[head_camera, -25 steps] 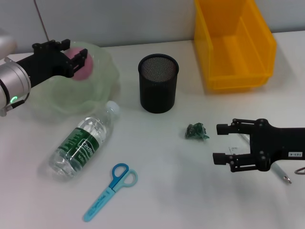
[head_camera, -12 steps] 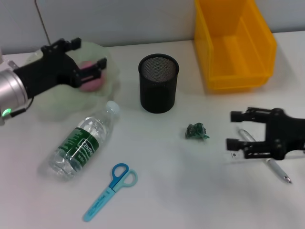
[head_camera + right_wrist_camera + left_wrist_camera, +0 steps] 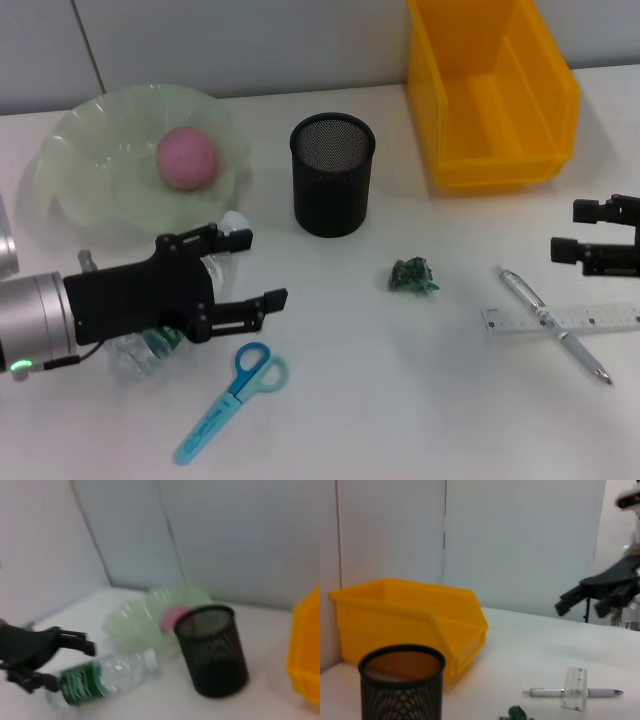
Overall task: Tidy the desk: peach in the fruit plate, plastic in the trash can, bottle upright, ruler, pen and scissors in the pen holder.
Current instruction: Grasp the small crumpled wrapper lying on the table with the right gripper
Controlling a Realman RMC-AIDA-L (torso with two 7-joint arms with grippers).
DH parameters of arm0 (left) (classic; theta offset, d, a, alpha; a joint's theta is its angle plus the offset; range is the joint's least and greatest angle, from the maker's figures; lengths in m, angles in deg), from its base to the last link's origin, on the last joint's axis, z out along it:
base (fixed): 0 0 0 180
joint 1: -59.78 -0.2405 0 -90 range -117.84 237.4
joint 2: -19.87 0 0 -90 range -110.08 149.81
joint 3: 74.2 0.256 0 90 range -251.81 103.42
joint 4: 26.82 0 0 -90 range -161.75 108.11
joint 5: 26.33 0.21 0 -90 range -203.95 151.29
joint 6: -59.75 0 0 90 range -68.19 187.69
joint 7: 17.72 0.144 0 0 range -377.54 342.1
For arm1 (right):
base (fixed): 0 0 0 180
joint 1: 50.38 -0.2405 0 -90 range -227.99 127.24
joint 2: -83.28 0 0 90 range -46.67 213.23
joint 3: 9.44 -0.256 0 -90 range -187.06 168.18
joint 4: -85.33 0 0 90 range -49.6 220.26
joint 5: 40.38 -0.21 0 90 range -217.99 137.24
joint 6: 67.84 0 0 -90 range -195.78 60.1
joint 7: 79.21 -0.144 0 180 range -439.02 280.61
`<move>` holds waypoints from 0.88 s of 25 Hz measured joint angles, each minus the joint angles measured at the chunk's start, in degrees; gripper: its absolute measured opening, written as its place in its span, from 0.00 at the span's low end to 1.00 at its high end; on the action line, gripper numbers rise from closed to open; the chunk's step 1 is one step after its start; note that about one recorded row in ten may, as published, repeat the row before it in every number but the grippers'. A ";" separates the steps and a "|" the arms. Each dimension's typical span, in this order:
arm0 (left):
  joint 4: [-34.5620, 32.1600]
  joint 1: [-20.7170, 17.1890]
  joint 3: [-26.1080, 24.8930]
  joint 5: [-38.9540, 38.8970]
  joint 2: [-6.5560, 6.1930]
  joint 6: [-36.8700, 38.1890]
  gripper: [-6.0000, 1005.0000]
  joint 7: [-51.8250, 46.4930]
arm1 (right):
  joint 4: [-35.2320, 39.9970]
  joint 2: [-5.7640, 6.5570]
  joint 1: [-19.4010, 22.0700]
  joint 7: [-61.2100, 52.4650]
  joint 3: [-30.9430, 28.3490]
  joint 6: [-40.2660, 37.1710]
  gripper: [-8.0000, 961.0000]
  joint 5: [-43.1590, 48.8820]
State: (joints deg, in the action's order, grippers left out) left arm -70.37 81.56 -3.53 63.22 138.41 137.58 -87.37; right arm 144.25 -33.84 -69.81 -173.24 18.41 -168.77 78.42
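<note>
Already the peach (image 3: pixel 186 159) rests in the green fruit plate (image 3: pixel 90 200) at the far left of the desk, one chore apparently settled. Nearer the front, the left gripper (image 3: pixel 247 268) hovers with its fingers spread wide and nothing between them, passing over the water bottle (image 3: pixel 150 345) lying on its side, whose body it largely hides; it looks to be drawing back from the plate. Just beside it, the blue scissors (image 3: pixel 232 399) lie flat, untouched. Mid-desk stands the black mesh pen holder (image 3: pixel 332 174), holding nothing that can be seen, placed within reach of both arms. A crumpled scrap of green plastic (image 3: pixel 413 275) lies near it, well apart from the yellow bin (image 3: pixel 490 95) at the back, which presumably serves as the trash can. Toward the right, the pen (image 3: pixel 553 324) lies crossed with the clear ruler (image 3: pixel 560 319), the two touching, both bound for the holder. At the far right edge, the right gripper (image 3: pixel 565 229) hangs above the desk, parted and holding nothing.
</note>
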 joint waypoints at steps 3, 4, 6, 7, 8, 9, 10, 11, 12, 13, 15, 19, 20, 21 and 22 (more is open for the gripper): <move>1.11 -0.08 0.22 0.12 -0.05 0.32 0.84 -0.32 | 6.87 -0.08 -2.35 -10.21 2.05 0.07 0.86 6.47; 1.11 -0.08 0.22 0.12 -0.05 0.32 0.84 -0.32 | 9.87 -0.11 -3.23 -14.04 3.43 -0.01 0.86 8.86; 1.11 -0.06 0.35 0.17 -0.07 0.40 0.84 -0.32 | 15.73 -0.11 -4.68 -21.50 7.29 -0.20 0.86 13.90; 1.12 -0.03 0.54 0.29 -0.07 0.40 0.84 -0.32 | 21.15 0.06 -6.52 -28.34 11.88 -0.87 0.86 18.72; 1.12 -0.03 0.54 0.29 -0.07 0.40 0.84 -0.32 | 21.15 0.06 -6.52 -28.34 11.88 -0.87 0.86 18.72; 1.12 0.08 1.07 0.33 -0.06 0.22 0.84 -0.32 | 23.13 0.21 -7.47 -31.03 13.80 -1.38 0.86 20.76; 1.11 0.23 1.62 0.35 -0.07 0.20 0.84 -0.32 | 24.37 0.39 -8.55 -33.00 15.44 -2.00 0.86 22.17; 1.11 0.26 1.77 0.35 -0.06 0.22 0.84 -0.32 | 25.05 0.72 -9.95 -34.79 17.11 -2.78 0.86 23.54; 1.11 0.28 2.04 0.36 -0.07 0.22 0.84 -0.30 | 24.71 1.56 -13.20 -38.00 20.03 -3.87 0.86 25.66; 1.10 0.30 2.11 0.36 -0.06 0.23 0.84 -0.29 | 24.71 1.56 -13.20 -38.00 20.03 -3.87 0.86 25.66; 1.10 0.34 2.29 0.36 -0.07 0.25 0.84 -0.17 | 22.22 2.11 -16.27 -40.09 21.95 -4.00 0.86 27.34; 1.12 0.38 2.80 0.42 -0.03 0.29 0.84 0.04 | 15.22 2.04 -21.90 -41.15 23.07 -1.92 0.86 31.37; 1.14 0.38 3.04 0.45 0.00 0.31 0.84 0.04 | 13.45 1.88 -22.96 -41.17 23.33 -1.06 0.86 32.06; 1.18 0.36 3.31 0.46 0.01 0.32 0.84 0.03 | 11.83 1.71 -23.74 -41.17 23.93 0.07 0.86 32.50; 1.21 0.29 3.44 0.46 0.01 0.32 0.84 0.04 | 10.53 1.58 -24.24 -41.18 24.55 1.19 0.86 32.73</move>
State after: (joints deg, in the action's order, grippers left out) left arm -69.16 81.85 -0.09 63.68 138.42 137.91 -87.33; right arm 154.78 -32.27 -94.05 -214.42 42.97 -167.58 111.15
